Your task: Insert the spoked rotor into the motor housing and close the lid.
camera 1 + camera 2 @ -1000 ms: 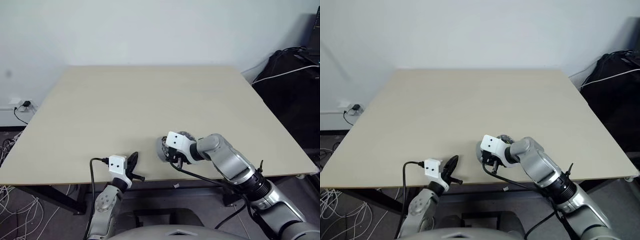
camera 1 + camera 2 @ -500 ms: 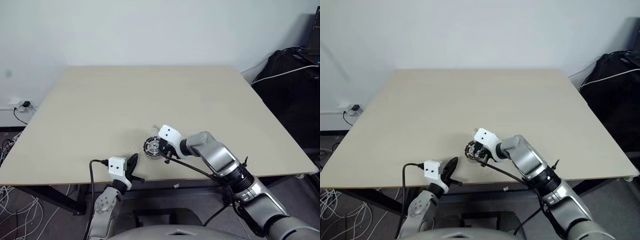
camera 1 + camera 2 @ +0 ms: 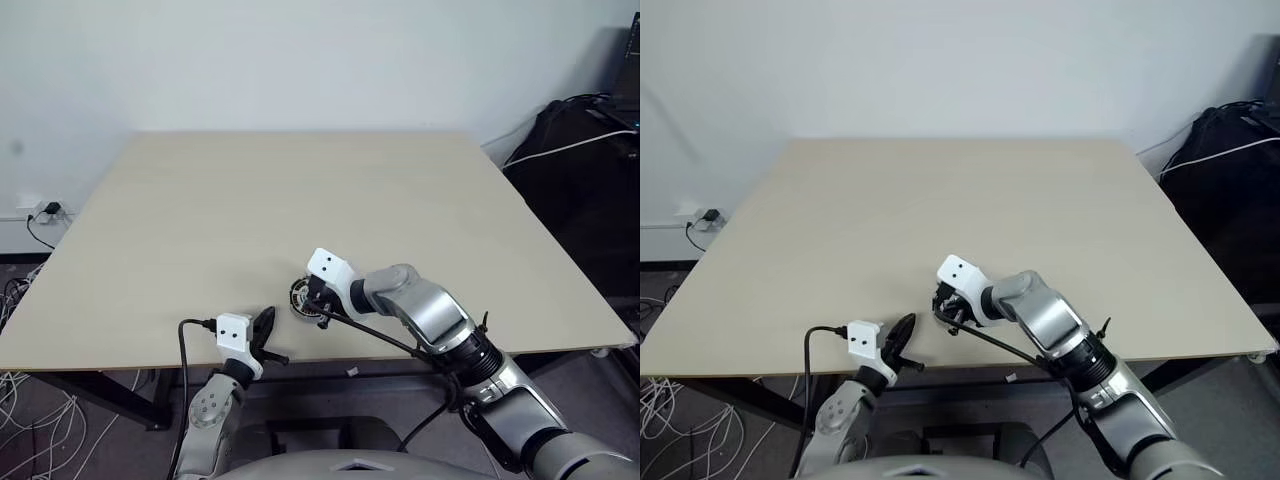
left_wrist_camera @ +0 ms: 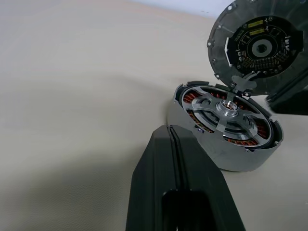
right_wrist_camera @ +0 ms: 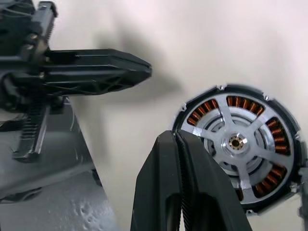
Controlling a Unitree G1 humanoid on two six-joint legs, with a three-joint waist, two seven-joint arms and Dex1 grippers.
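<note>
One lid (image 4: 257,45) stands upright, dark face showing.

Even, soft overhead light, bright, no glare on the pale beige wooden counter (image 3: 300,190). Faint diffuse shadows under the arms; left wrist view has a broad grey shadow near its closed black left claw (image 4: 174,144). Head views sharp; wrist-view foreground fingers slightly soft.

one rotor (image 4: 226,111), one housing (image 4: 231,156), one lid (image 4: 259,47)
</note>
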